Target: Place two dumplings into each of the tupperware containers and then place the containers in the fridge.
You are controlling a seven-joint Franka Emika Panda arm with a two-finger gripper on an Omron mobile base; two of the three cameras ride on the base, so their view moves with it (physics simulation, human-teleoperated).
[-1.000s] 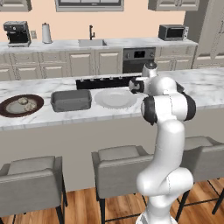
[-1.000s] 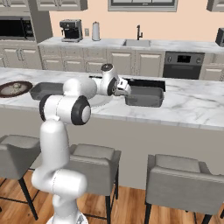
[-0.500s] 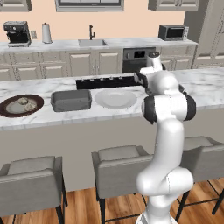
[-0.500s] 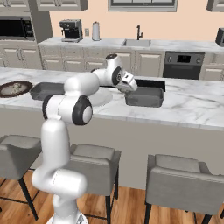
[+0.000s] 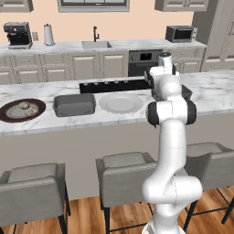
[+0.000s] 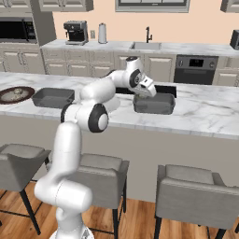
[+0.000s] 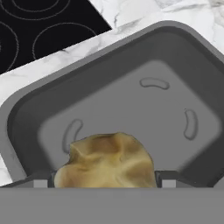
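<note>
Hovering over a grey tub (image 6: 156, 103) on the marble bench (image 5: 210, 91), just right of the arm's elbow in the right base view: the tool (image 6: 148, 91), tilted downward. Pinching a dumpling (image 7: 107, 159), tan and creased, filling the gap between the two dark tips in the hand view, with the tub's bare grey floor behind it. Not clear whether touching that floor or hanging above it. Lying beside the tub's rim, a black cooktop (image 7: 39, 30). Standing further left along the bench, well apart, a second tub (image 5: 74, 105), with a white plate (image 5: 121, 103) just beside it. Sitting at the far left, a brown plate (image 5: 7, 116) carrying more dumplings (image 5: 25, 107).
</note>
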